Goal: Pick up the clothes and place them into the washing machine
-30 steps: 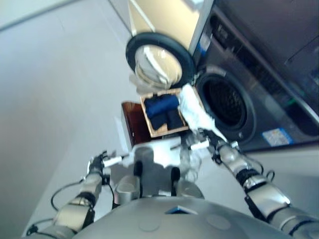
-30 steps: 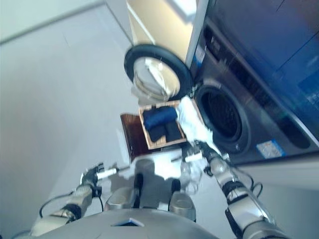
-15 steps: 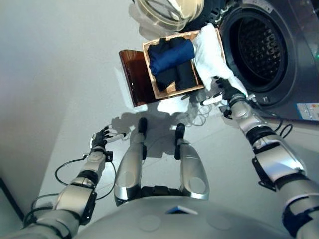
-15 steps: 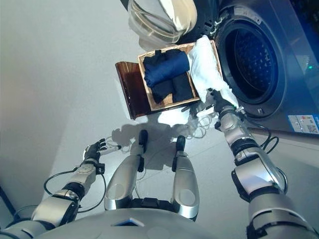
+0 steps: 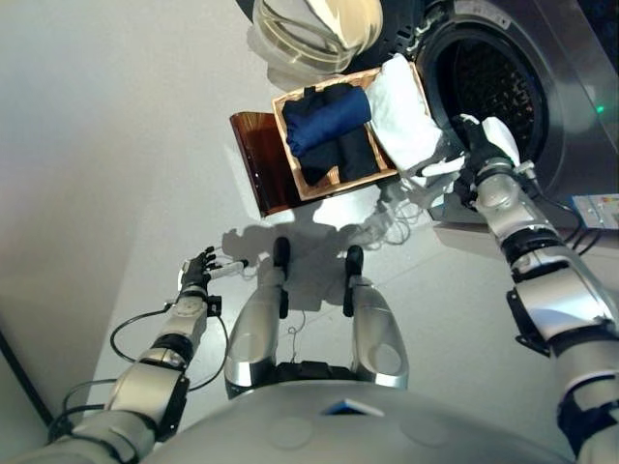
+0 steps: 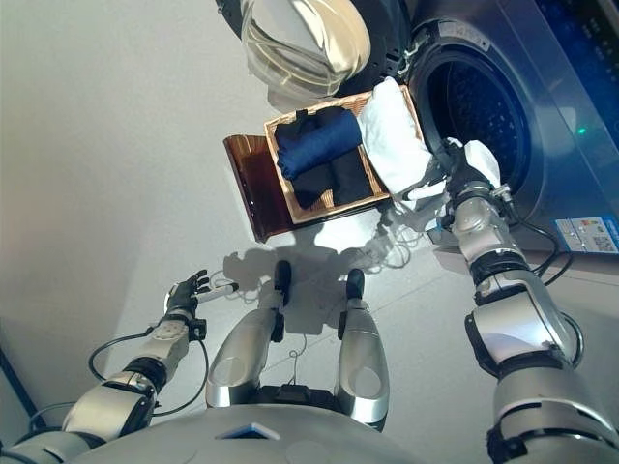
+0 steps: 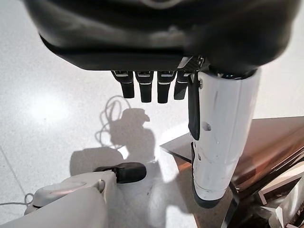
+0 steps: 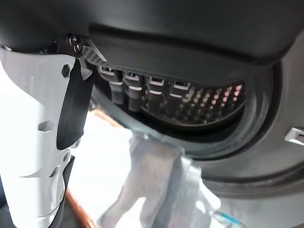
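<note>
White garment beside right hand's open fingers.

A: Bright light is falling from above, throwing crisp shadows onto the floor near six o'clock.

B: Glare is bleaching the door at twelve; the drum is sitting dim, wrist views blurring close up.
</note>
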Tool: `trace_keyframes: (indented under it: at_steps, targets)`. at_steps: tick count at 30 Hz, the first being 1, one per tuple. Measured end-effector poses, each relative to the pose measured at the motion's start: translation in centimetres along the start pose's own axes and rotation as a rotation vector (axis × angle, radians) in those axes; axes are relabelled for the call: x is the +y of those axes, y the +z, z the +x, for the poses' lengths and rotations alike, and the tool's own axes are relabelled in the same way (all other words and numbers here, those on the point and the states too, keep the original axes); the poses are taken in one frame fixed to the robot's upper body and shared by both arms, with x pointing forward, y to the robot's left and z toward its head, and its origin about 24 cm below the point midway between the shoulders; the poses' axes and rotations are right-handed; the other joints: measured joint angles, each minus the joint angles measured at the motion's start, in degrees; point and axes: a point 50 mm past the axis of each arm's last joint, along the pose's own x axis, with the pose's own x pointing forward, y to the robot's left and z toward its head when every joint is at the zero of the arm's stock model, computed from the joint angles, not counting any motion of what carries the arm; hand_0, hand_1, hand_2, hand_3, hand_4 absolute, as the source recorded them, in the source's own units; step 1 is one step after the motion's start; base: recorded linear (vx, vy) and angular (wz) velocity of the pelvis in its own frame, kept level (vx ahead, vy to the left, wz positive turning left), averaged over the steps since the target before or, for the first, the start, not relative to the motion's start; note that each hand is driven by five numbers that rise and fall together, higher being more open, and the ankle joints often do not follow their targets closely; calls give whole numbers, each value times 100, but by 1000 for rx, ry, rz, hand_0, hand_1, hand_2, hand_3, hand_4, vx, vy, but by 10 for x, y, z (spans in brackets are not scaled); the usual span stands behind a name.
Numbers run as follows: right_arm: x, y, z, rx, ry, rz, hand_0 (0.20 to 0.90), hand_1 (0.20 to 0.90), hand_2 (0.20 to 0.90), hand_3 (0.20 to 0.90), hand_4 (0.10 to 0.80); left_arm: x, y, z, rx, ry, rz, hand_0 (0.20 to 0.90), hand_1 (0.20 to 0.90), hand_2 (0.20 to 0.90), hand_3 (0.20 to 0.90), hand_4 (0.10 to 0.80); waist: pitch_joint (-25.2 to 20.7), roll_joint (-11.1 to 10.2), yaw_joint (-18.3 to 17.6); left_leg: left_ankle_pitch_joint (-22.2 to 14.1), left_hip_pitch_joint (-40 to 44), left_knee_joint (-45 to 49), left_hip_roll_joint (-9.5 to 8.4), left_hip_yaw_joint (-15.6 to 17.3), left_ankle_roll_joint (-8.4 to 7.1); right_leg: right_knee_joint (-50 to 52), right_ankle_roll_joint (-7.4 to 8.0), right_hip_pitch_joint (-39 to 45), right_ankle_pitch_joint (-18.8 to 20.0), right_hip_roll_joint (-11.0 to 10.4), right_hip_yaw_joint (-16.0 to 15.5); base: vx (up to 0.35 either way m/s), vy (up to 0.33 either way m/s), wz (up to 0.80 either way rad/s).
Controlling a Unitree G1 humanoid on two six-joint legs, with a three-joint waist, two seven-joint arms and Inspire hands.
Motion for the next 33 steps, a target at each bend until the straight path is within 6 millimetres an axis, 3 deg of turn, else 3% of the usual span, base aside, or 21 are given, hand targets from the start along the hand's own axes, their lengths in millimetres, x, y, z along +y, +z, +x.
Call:
trace_keyframes:
  at_steps: [9, 20, 22, 29, 33]
  targets:
    - [-15, -20, 2, 120, -23, 17, 900, 900, 900, 900, 800, -6, -4, -2, 0, -22, 17, 900, 900, 900, 900, 800, -79, 101, 160, 17, -42, -74, -14, -2, 24, -85, 9, -40, 22, 5, -7, -4, 2, 0]
    - [-59, 3, 12, 101, -130, 22, 900, 900, 900, 900, 800, -11, 9, -1, -42, -37, -39, 900, 900, 900, 900, 800, -88, 103, 295, 31, -1160, 397, -117, -91, 1, 616, -15, -1211, -132, -26, -31, -44, -7, 7]
    - [-68, 12, 14, 80, -152, 24, 900, 900, 900, 900, 800, -11, 16, 0, -63, -39, -41, 900, 900, 900, 900, 800, 149, 87, 313, -3, -1397, 636, -153, -156, -38, 959, -49, -1477, -227, -47, -48, -23, -2, 14]
    - [-81, 30, 17, 37, -184, 32, 900, 900, 900, 900, 800, -12, 24, 2, -82, -33, -65, 900, 900, 900, 900, 800, 340, 66, 295, -88, -2107, 1156, -182, -266, -87, 1404, -99, -2100, -299, -60, -116, -38, 9, 8]
    - [-83, 35, 18, 29, -187, 22, 900, 900, 900, 900, 800, -14, 41, 5, -123, -26, -87, 900, 900, 900, 900, 800, 396, 33, 311, -147, -2410, 1441, -205, -343, -105, 1606, -111, -2316, -353, -82, -184, -8, 2, 10]
